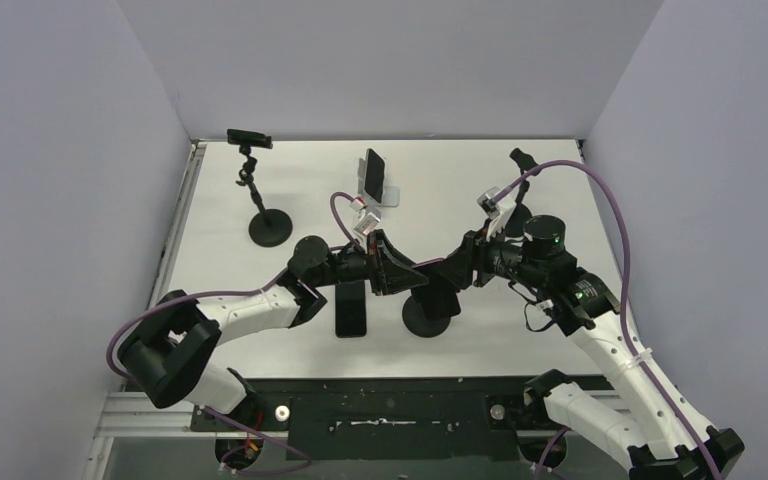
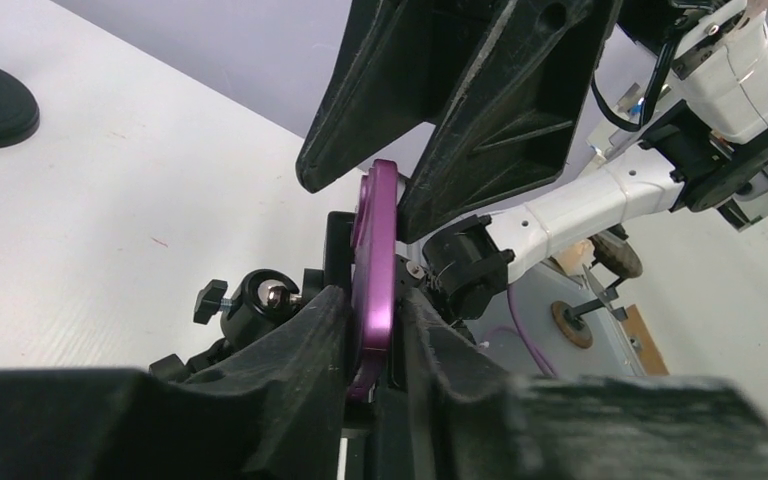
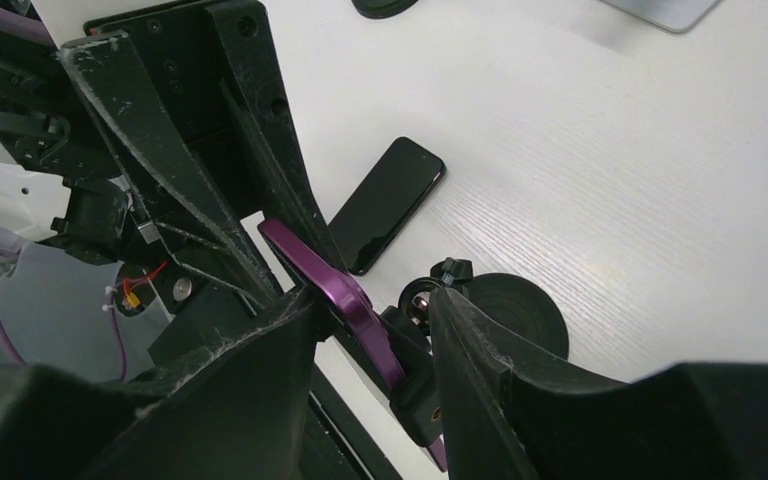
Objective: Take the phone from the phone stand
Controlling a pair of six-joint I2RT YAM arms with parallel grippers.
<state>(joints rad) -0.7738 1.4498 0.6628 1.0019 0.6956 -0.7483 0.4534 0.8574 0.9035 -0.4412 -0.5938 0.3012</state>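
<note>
A purple phone (image 2: pixel 375 270) stands on edge in the clamp of a black phone stand with a round base (image 1: pixel 427 317) at the table's near middle. My left gripper (image 2: pixel 375 315) is shut on the phone's upper left edge, a finger on each face. My right gripper (image 3: pixel 375 310) comes from the other side. It is closed around the stand's clamp (image 3: pixel 425 400). One finger touches the phone (image 3: pixel 325 285) and the other stands clear of it. In the top view both grippers (image 1: pixel 405 275) (image 1: pixel 450 275) meet above the stand, and the phone shows between them.
A black phone (image 1: pixel 351 308) lies flat just left of the stand's base. A second stand (image 1: pixel 268 225) at the back left holds a dark phone (image 1: pixel 249 137). Another phone (image 1: pixel 372 175) leans on a silver stand at the back centre. A further stand (image 1: pixel 520 160) is at the back right.
</note>
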